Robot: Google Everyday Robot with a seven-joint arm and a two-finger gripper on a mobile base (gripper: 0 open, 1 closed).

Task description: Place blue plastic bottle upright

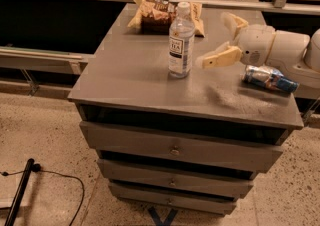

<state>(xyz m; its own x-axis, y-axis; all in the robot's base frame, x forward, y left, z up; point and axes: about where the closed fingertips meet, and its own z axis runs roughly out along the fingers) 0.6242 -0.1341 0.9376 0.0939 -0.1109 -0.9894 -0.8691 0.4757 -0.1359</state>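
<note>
The blue plastic bottle (pixel 181 41), clear with a white cap and a pale label with dark print, stands upright near the middle of the grey cabinet top (pixel 135 75). My gripper (pixel 224 39) is to its right, apart from it, with its cream fingers (pixel 220 57) spread open and empty. The white arm runs off to the right edge.
A shiny blue can (pixel 270 79) lies on its side at the right of the top, under my arm. A snack bag (pixel 160 15) lies at the back behind the bottle. Drawers front the cabinet. A black cable (pixel 50 176) lies on the floor at left.
</note>
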